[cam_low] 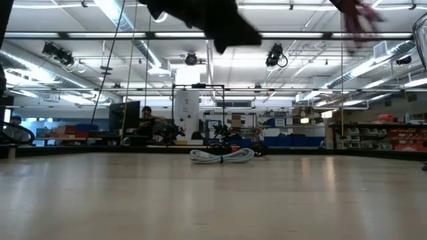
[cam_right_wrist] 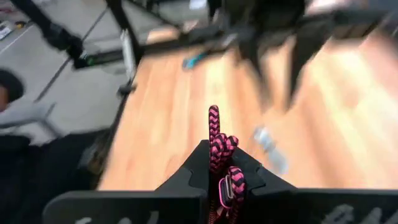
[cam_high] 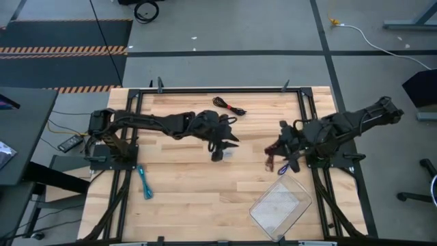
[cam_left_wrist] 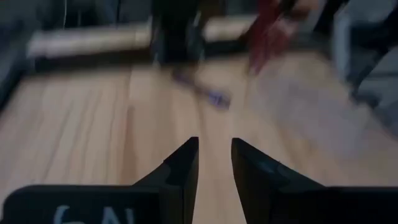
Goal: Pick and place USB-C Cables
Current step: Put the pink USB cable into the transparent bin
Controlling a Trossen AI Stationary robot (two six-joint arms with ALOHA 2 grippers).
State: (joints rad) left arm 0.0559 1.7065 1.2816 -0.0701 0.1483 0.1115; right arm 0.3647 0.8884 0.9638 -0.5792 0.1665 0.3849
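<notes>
My right gripper (cam_right_wrist: 217,163) is shut on the maroon cable (cam_right_wrist: 214,134) and hovers above the table right of centre (cam_high: 276,152). A purple cable (cam_high: 283,169) lies just below it on the wood. My left gripper (cam_left_wrist: 214,158), its fingers a narrow gap apart and empty, hangs over the table's middle (cam_high: 222,149), above the pale blue cable (cam_low: 221,157), which lies coiled on the wood. The black-and-red cable (cam_high: 229,106) lies toward the far edge. The teal cable (cam_high: 145,181) lies near the left edge. My right gripper pinches the maroon cable's bundled loops (cam_right_wrist: 219,149) between its two fingers. One loop (cam_right_wrist: 214,118) sticks out past the fingertips, and a plug end (cam_right_wrist: 225,186) sits farther back between them. The cable is lifted clear of the table (cam_low: 360,20).
A clear plastic tray (cam_high: 281,205) sits at the table's near right corner. A long white cord with a yellow end (cam_high: 372,37) runs over the floor beyond the table. People and shelving show in the room behind (cam_low: 147,120).
</notes>
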